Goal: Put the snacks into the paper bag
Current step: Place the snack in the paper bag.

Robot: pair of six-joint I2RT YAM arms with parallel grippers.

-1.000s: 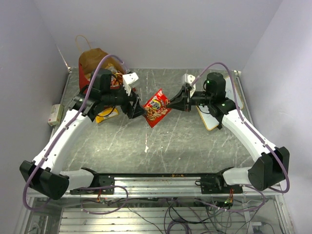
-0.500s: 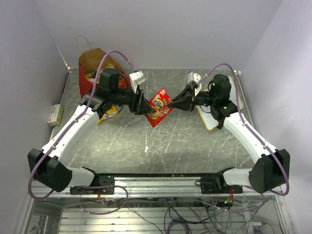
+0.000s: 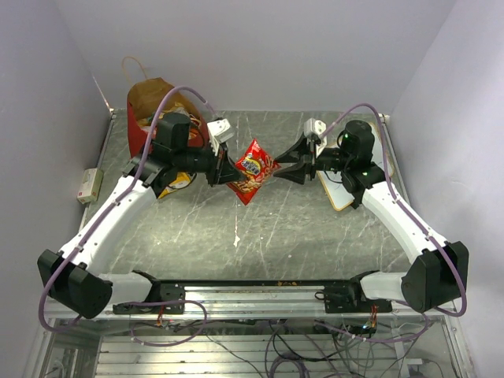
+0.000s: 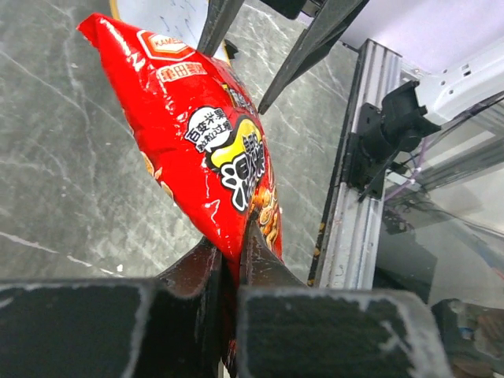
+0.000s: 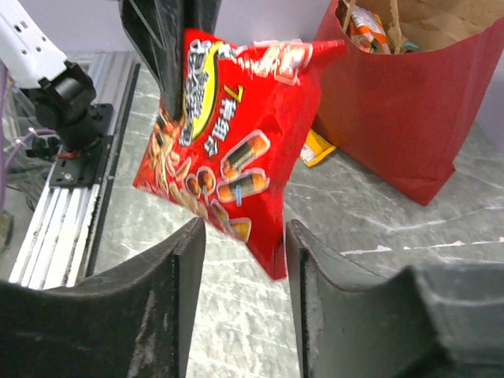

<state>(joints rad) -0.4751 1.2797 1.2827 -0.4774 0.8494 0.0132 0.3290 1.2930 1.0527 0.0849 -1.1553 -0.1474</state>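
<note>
The counter (image 3: 260, 236) carries the bag (image 5: 394, 118), which stands open at the far left corner with packets (image 5: 366, 27) inside. The red packet (image 4: 197, 150) hangs in the air over mid-counter, well apart from the bag. My left pincer (image 4: 232, 252) is clamped tight on its edge. My right pincer (image 5: 244, 230) stands open astride the other end, gripping nothing. With only a thin edge pinched, the slick packet could slip out on the way, or snag the bag's rim and tip it. Only the right wrist view shows inside the bag; the left wrist view shows my pinch.
</note>
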